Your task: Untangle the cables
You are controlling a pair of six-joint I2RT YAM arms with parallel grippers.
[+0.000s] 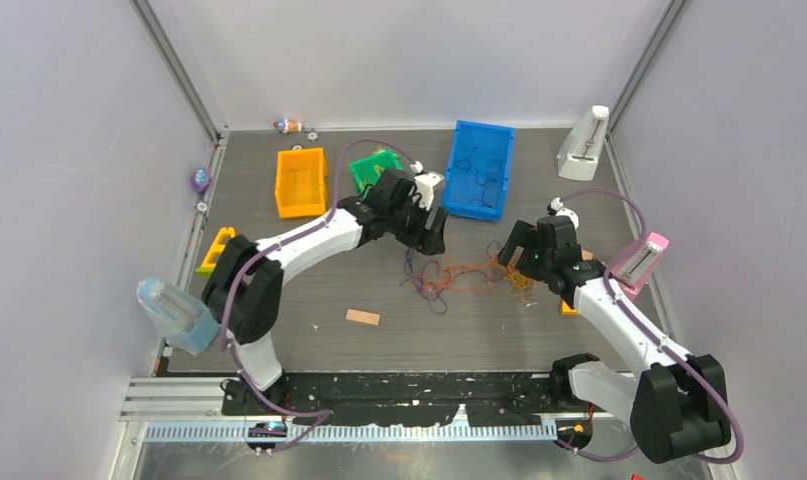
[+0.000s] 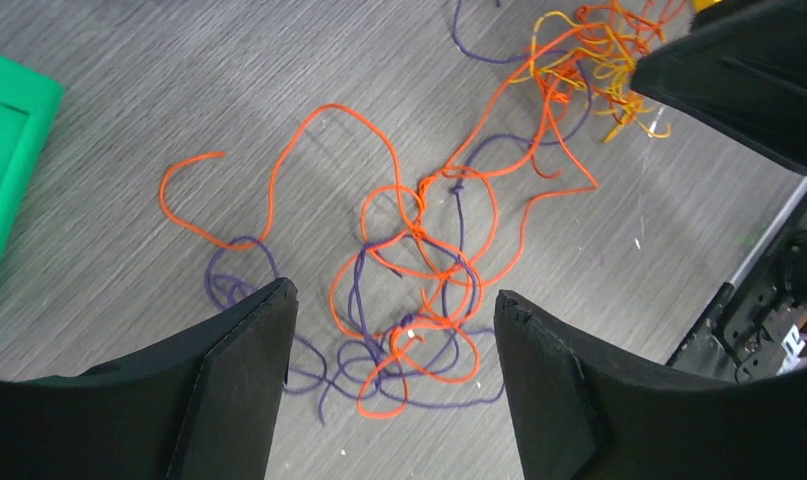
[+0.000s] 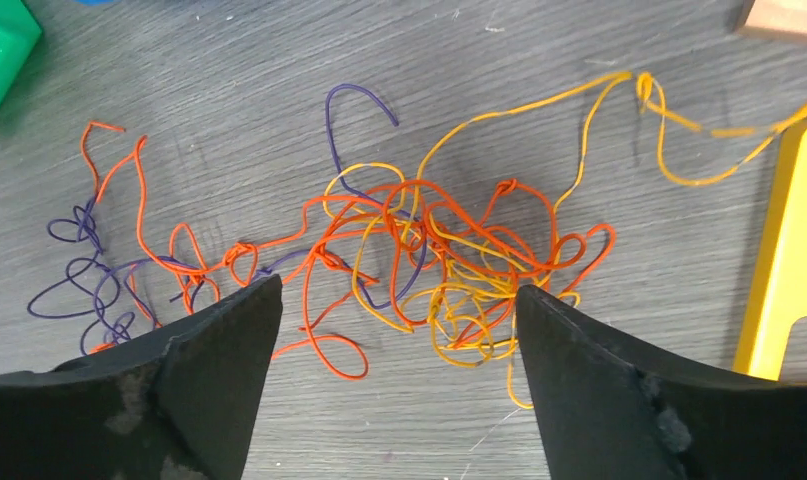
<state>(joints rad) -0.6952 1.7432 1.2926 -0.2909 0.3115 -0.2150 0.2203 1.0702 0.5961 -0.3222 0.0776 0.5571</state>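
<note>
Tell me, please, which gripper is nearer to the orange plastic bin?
Left. The left gripper is to the right of the orange plastic bin, above the purple end of the thin cables; the right gripper is farther right, above the yellow end.

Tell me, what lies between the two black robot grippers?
A tangle of thin orange, yellow and purple cables lies between the left gripper and right gripper; the top view shows it.

Pale lilac walls (image 1: 399,60) enclose a dark grey wood-grain table (image 1: 429,335), seemingly evenly lit
</note>
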